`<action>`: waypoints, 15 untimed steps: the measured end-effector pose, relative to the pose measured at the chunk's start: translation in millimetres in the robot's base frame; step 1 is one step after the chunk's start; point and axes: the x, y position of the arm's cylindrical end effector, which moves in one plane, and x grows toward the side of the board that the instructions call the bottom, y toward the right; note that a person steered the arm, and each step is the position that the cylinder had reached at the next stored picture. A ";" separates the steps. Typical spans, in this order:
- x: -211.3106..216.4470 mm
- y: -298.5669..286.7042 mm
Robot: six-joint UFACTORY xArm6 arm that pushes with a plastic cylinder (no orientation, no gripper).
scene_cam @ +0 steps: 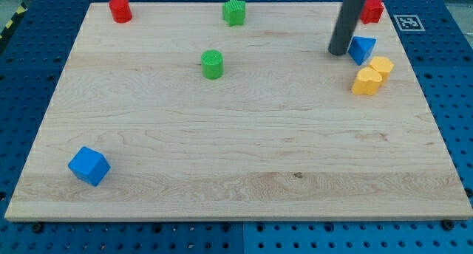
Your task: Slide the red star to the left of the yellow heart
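Red star [372, 9] at board's top-right edge, behind my tip [338, 52]

Only the rod of the arm is in frame. It is a straight, round shaft, dark grey to black, with a smooth matt surface. A faint lighter sheen runs along its length. No cables, screws or markings can be made out. My tip [338, 53] is blunt and flat-ended, the same dark colour as the shaft.
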 end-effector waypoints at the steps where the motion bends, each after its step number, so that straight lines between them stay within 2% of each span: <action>1: -26.4 -9.5; 2: -28.2 26.2; 4: -36.3 154.7; 5: -88.0 169.7; 6: -131.4 161.5; 7: -130.8 155.6; 9: -130.7 91.7; 15: -79.3 114.3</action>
